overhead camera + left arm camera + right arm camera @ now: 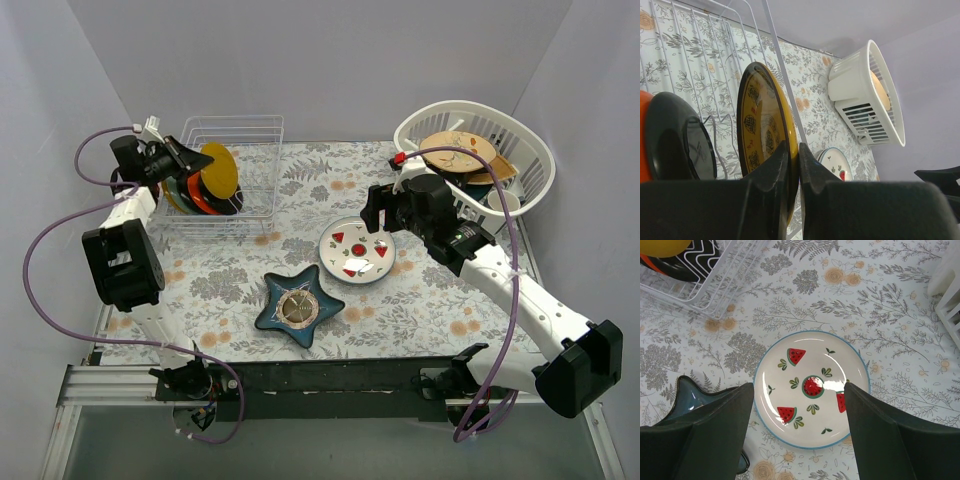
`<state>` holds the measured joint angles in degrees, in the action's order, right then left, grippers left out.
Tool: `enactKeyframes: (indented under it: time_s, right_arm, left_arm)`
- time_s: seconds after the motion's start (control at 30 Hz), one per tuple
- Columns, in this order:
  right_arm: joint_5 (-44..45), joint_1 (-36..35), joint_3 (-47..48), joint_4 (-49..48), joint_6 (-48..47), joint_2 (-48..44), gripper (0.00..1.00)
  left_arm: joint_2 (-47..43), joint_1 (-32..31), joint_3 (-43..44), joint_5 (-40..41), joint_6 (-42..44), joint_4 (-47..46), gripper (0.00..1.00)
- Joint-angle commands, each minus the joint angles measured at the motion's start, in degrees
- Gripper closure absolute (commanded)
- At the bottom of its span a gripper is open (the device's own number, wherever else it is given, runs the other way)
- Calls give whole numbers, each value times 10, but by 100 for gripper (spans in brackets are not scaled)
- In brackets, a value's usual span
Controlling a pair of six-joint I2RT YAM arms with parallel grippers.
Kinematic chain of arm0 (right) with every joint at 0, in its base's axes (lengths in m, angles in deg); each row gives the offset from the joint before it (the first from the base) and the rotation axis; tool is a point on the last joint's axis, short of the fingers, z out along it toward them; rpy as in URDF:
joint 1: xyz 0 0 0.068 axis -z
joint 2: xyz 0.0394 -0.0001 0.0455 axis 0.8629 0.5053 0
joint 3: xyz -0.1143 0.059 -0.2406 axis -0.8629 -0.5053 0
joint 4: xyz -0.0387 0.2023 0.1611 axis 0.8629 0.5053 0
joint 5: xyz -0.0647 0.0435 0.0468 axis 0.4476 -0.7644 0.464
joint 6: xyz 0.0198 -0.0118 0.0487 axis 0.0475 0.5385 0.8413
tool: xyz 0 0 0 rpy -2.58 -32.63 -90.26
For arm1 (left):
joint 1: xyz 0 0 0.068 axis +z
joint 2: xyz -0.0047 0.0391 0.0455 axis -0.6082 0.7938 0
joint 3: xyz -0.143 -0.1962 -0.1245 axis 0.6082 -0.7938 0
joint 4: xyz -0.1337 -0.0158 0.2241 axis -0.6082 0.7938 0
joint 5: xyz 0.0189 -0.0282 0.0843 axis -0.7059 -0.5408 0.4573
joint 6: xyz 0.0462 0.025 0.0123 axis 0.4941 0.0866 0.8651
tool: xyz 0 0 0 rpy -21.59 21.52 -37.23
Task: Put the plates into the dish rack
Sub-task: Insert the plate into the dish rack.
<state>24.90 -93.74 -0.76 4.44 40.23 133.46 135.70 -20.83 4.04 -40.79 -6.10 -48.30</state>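
Observation:
The wire dish rack (245, 130) stands at the back left. In it stand an orange-red plate (197, 200), a dark plate (675, 135) and the yellow plate with brown pattern (220, 170), upright. My left gripper (188, 152) is shut on the yellow plate's rim (762, 125). The white plate with red watermelon wedges (357, 250) lies flat on the table. My right gripper (372, 208) hovers open above it, and in the right wrist view the gripper (799, 390) has a finger either side of the plate (810, 387).
A dark blue star-shaped dish (298, 306) lies in front of the white plate. A white oval slotted basket (520, 150) with a tan plate (455, 152) and other dishes stands at the back right. The tablecloth (420, 310) is floral.

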Motion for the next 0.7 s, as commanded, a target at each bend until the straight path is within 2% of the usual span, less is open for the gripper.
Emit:
enactKeyframes:
  time_s: [0.0, 0.67]
  right_arm:
    - [-8, 3, 2, -26, 7, 2, 19]
    - [1, 3, -5, -20, 6, -8, 19]
  left_arm:
    - [-32, 8, 16, -8, 7, -5, 100]
    - [-11, 7, -41, 8, 10, -35, 100]
